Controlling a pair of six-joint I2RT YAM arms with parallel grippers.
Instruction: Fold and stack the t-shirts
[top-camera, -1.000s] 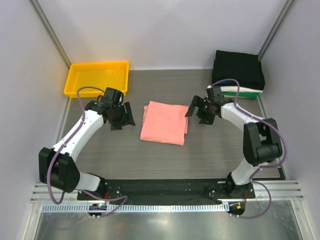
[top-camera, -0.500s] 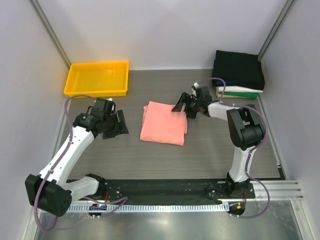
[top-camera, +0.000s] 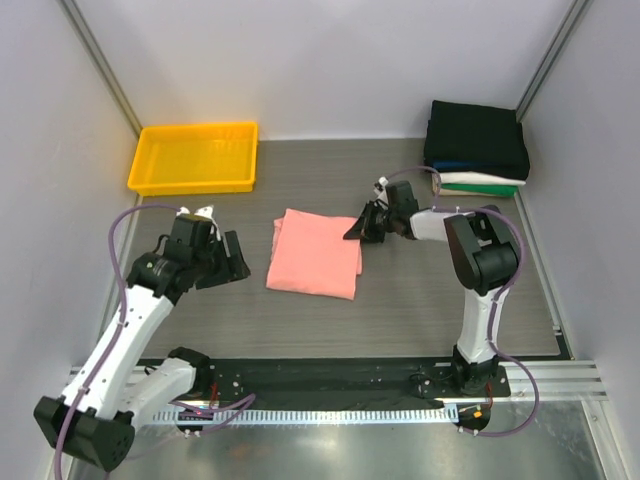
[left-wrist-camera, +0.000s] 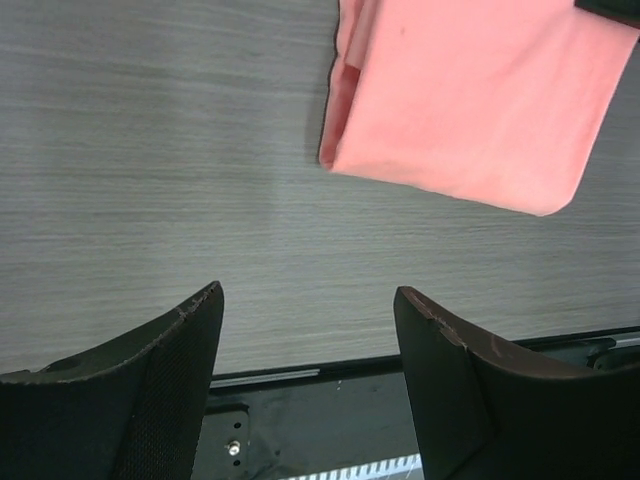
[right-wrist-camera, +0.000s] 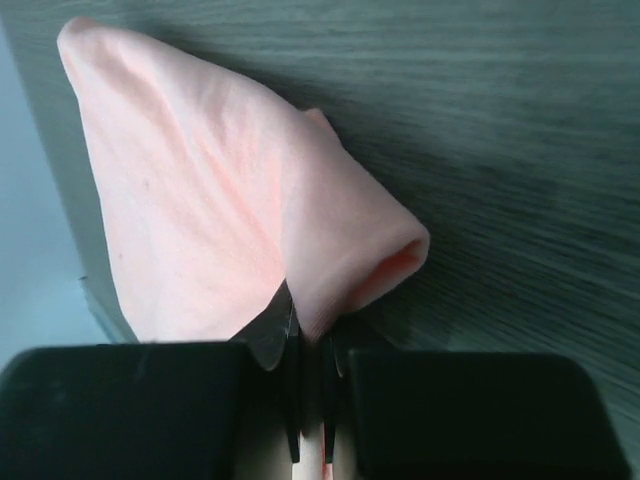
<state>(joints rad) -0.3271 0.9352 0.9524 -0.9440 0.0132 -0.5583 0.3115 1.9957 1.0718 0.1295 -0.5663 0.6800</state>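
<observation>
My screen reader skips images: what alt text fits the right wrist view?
The right pincer is shut on a fold of the salmon-pink t-shirt, seen close up. The cloth spreads away over the grey wood-grain table.

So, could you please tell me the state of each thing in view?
pink t-shirt: folded, lying flat, right edge pinched
shirt stack: folded, piled in the far right corner, black on top
yellow tray: far left, nothing visible inside
left gripper: open, holding nothing
right gripper: shut on the pink t-shirt's edge
</observation>
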